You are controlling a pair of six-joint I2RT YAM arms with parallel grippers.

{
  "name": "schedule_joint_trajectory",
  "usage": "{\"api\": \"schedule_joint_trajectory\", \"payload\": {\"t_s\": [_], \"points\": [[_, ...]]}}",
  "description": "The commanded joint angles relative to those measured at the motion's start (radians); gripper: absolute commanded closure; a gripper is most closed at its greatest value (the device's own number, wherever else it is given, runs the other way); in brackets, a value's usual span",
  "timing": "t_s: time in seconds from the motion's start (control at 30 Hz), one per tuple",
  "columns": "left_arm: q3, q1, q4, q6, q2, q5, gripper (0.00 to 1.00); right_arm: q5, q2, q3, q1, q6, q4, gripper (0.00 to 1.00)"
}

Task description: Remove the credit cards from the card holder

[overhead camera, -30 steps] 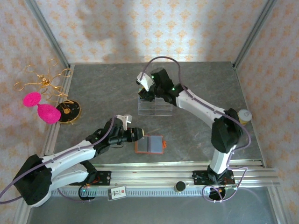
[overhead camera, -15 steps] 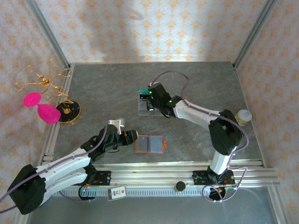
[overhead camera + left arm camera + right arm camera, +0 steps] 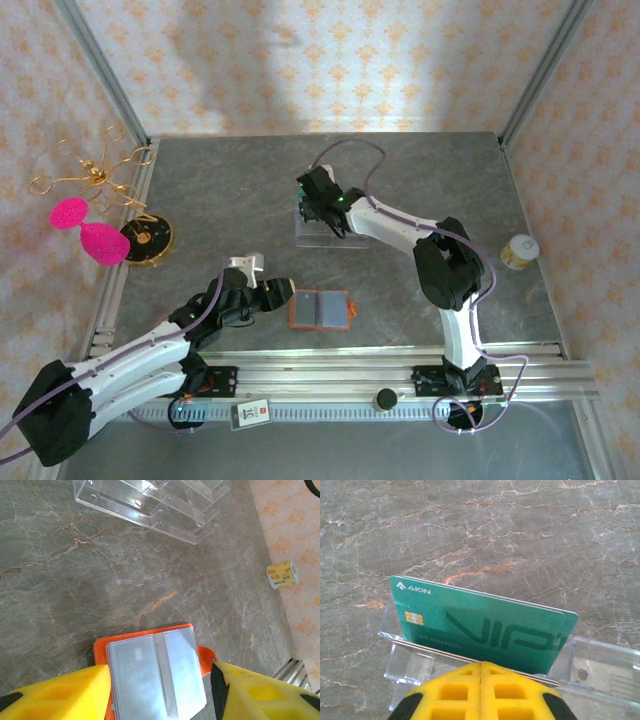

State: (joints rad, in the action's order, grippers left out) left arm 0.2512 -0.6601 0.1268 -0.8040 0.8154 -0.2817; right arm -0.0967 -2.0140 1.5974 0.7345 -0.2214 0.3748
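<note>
Right gripper [image 3: 481,672] is sitting at the clear acrylic slotted rack [image 3: 600,665], far middle of the grey marbled table [image 3: 440,175]. Its yellow fingers [image 3: 445,692] are pressing flat against each other, so the jaws are fully closed. Just past the fingertips, the teal-green rectangular credit card [image 3: 485,630] (gold chip, "AION" and "VIP" print) is standing on its long edge in a rack slot. Can't tell whether the fingertips are touching it. A second card edge is peeking out behind it at the right end; can't tell which card that is.

Left gripper [image 3: 286,293] is hovering at the left end of the small orange-red folding card holder [image 3: 150,672]. The holder is lying open and flat at the near middle of the table, greyish inner panel facing up. The jaws are standing apart, one yellow finger on each side of the holder's near end. Can't tell whether the pads are touching it.

Holder and rack are sitting well apart. A small pale-yellow jar [image 3: 519,250] is standing at the right table edge. Two pink fuzzy shapes [image 3: 88,230] and a black round disc [image 3: 148,236] are lying off the left side.
</note>
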Motion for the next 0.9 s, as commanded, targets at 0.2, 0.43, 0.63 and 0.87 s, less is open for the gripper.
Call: {"api": "schedule_joint_trajectory", "payload": {"t_s": [0.2,0.43,0.63,0.87], "points": [[-0.012,0.007,-0.016,0.005,-0.041,0.028,0.42,-0.069,0.065,0.023,0.083,0.007,0.050,0.94],[-0.016,0.007,-0.027,0.002,-0.054,0.053,0.42,-0.070,0.239,-0.160,0.174,-0.026,0.015,0.71],[-0.042,0.008,-0.085,-0.013,-0.093,0.132,0.42,-0.048,0.320,-0.430,0.296,-0.110,-0.017,0.65],[-0.074,0.013,-0.096,-0.027,-0.110,0.157,0.41,-0.139,0.283,-0.508,0.470,-0.160,0.011,0.61]]}}
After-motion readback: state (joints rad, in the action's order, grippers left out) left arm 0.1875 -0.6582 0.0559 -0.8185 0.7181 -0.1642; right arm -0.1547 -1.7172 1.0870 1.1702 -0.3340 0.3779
